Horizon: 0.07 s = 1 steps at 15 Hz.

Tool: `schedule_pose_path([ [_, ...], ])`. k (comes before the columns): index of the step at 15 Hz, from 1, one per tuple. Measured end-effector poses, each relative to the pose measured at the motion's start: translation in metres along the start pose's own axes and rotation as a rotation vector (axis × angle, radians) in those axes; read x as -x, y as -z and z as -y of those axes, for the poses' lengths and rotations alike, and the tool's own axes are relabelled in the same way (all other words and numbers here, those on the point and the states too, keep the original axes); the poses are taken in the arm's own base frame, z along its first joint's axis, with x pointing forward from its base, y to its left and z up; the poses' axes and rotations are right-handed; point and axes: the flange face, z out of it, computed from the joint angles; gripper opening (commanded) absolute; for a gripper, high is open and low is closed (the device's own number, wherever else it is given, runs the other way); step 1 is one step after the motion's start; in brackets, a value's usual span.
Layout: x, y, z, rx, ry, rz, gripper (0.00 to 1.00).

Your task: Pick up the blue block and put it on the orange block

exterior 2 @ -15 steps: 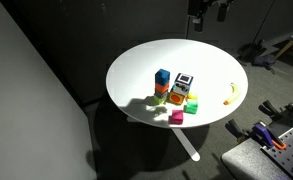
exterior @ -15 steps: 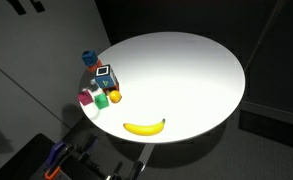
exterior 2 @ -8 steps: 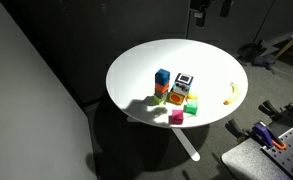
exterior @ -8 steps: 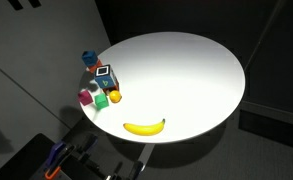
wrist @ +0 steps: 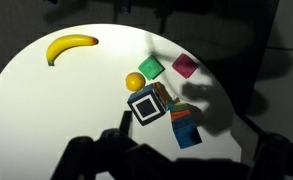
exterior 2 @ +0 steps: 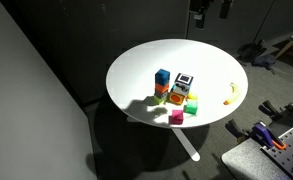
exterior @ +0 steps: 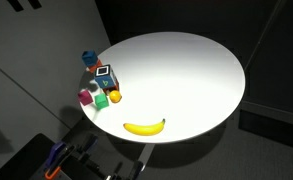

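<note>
The blue block (exterior 2: pixel 163 75) sits on top of the orange block (exterior 2: pixel 162 88) near the table's edge. The stack also shows in an exterior view (exterior: pixel 89 58). In the wrist view the blue block (wrist: pixel 187 133) lies against the orange block (wrist: pixel 181 113). My gripper (exterior 2: pixel 209 8) hangs high above the table, far from the stack. In the wrist view its dark fingers (wrist: pixel 176 165) stand wide apart with nothing between them.
A dark block with a white-and-black label (wrist: pixel 147 105) stands next to the stack. A round orange fruit (wrist: pixel 134 81), a green block (wrist: pixel 151 68) and a pink block (wrist: pixel 186 66) lie close by. A banana (wrist: pixel 71 46) lies apart on the white round table (exterior 2: pixel 211 65).
My gripper has drifted slightly upward at the top of the exterior views. The blocks and the banana have not moved.
</note>
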Motion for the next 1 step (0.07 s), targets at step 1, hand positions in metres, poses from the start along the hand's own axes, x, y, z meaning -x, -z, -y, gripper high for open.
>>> schedule_pose_path([
  [1,0.0,0.0,0.0001,0.0,0.0,0.0,1.0],
])
